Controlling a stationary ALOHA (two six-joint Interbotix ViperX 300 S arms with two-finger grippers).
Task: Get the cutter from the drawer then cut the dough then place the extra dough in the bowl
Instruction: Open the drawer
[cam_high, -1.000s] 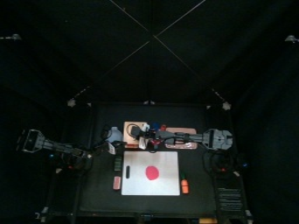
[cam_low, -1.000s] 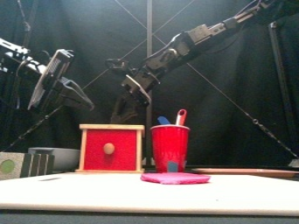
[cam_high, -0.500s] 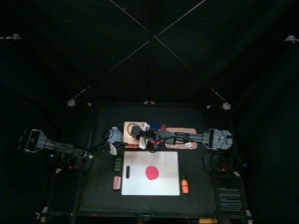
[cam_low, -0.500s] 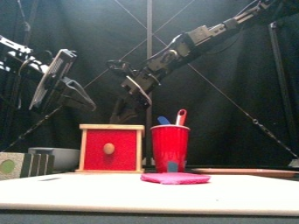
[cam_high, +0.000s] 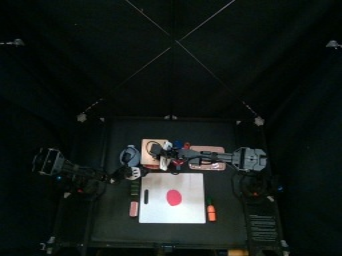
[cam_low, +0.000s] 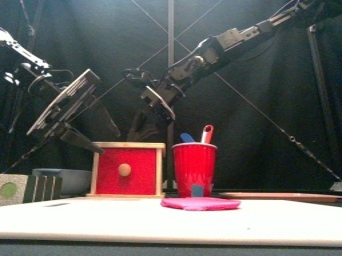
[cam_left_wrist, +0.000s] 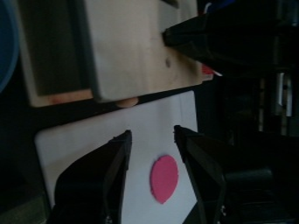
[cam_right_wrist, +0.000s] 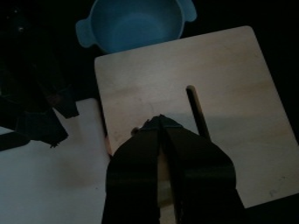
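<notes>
A flat red dough disc (cam_high: 173, 194) lies on the white cutting board (cam_high: 194, 182); in the left wrist view the dough (cam_left_wrist: 165, 178) shows between my jaws. My left gripper (cam_left_wrist: 158, 147) hangs open above the board's left part (cam_high: 132, 172), holding nothing. Behind the board stands the wooden box (cam_low: 127, 148), its red drawer front (cam_low: 127, 171) closed. My right gripper (cam_right_wrist: 160, 133) hovers shut over the box top (cam_right_wrist: 222, 83), beside its slot. The blue-grey bowl (cam_right_wrist: 132, 24) sits left of the box. No cutter is in view.
A red cup (cam_low: 194, 168) with a blue and a red toy knife stands right of the box. A pink tray (cam_low: 201, 203) lies right of the cup. Two small reddish things (cam_high: 134, 208) (cam_high: 210, 212) flank the board.
My left gripper has gone from shut to wide open and has tilted and shifted over the board's left side. The right arm has stayed over the box.
</notes>
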